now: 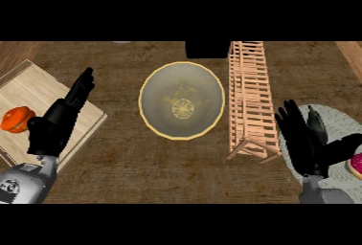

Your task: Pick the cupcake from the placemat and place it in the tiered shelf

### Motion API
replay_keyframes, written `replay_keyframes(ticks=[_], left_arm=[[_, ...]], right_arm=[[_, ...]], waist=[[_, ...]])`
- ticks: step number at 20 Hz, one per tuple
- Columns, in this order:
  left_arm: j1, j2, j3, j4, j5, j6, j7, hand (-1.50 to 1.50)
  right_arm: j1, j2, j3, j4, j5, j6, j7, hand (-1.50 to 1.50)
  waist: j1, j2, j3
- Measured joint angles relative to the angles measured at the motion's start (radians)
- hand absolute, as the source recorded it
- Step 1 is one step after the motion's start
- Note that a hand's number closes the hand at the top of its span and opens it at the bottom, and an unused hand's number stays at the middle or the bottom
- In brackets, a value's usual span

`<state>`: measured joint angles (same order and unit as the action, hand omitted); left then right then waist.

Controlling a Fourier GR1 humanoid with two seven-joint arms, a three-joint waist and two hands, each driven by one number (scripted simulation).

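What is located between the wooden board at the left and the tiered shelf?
In the head view, a gold-rimmed plate lies between the wooden board and the tiered shelf.

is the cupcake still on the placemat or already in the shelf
On the placemat: the pink cupcake sits at its right edge, beside the open right hand, apart from the wooden tiered shelf.

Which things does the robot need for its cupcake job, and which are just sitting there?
Needed: cupcake, placemat, tiered shelf, right hand.

Just sitting there: plate, wooden board with an orange thing, left hand resting open.
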<state>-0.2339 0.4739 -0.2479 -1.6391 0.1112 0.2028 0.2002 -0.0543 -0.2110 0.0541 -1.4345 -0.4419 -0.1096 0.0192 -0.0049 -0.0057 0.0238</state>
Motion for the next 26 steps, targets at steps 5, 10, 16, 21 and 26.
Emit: replay_keyframes(ticks=[5, 10, 16, 21, 26], left_arm=[[0.023, -0.023, 0.055, -0.009, 0.01, 0.054, -0.006, 0.0], [0.081, -0.077, 0.112, -0.006, 0.053, 0.107, -0.039, 0.0], [0.117, -0.113, 0.124, -0.021, 0.07, 0.124, -0.06, 0.0], [0.124, -0.127, 0.132, -0.01, 0.073, 0.128, -0.07, 0.0], [0.147, -0.128, 0.136, -0.014, 0.071, 0.13, -0.075, 0.0]], right_arm=[[-0.028, -0.163, -0.001, -0.049, -0.044, 0.268, -0.011, 1.5], [-0.057, -0.368, -0.116, 0.028, -0.124, 0.532, -0.073, -1.5], [-0.09, -0.548, -0.227, 0.204, -0.272, 0.963, -0.175, -1.5], [-0.115, -0.712, -0.272, 0.179, -0.189, 1.085, -0.166, -1.5], [-0.129, -0.835, -0.303, 0.021, -0.045, 1.115, -0.153, -1.5]], waist=[[0.014, 0.002, -0.014], [0.022, 0.006, -0.02], [0.024, 0.01, -0.02], [0.016, 0.009, -0.019], [0.003, 0.002, -0.019]])
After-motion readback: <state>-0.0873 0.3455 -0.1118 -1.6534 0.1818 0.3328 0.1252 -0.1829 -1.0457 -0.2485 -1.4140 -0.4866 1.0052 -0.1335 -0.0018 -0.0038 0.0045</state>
